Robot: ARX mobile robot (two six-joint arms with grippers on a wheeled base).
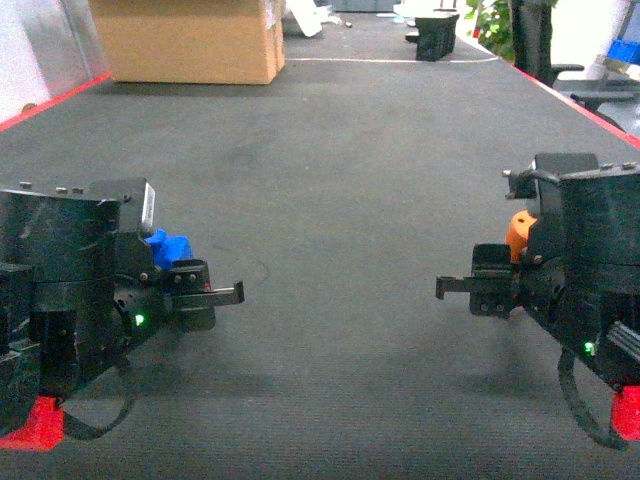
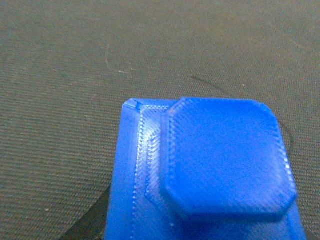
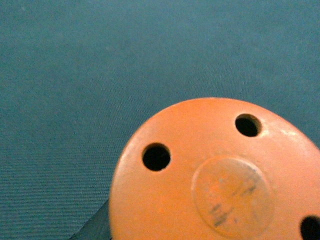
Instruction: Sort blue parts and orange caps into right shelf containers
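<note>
A blue part [image 1: 166, 246] sits in my left gripper [image 1: 214, 291], low on the left of the head view, and the gripper is shut on it. In the left wrist view the blue part [image 2: 215, 165] fills the lower half, an octagonal raised block on a flat base, and hides the fingers. My right gripper [image 1: 466, 287], low on the right, is shut on an orange cap [image 1: 520, 233]. That orange cap [image 3: 215, 175] shows a round face with small holes and covers the fingers in the right wrist view. Both grippers point inward over the dark carpet. The right shelf containers are partly in view.
A large cardboard box [image 1: 190, 40] stands at the far left. A black bin [image 1: 437, 35] and an office chair [image 1: 545, 40] stand at the far right. Red lines [image 1: 55, 100] edge the dark carpet on both sides. A blue object [image 1: 625, 52] is cut off at the right edge.
</note>
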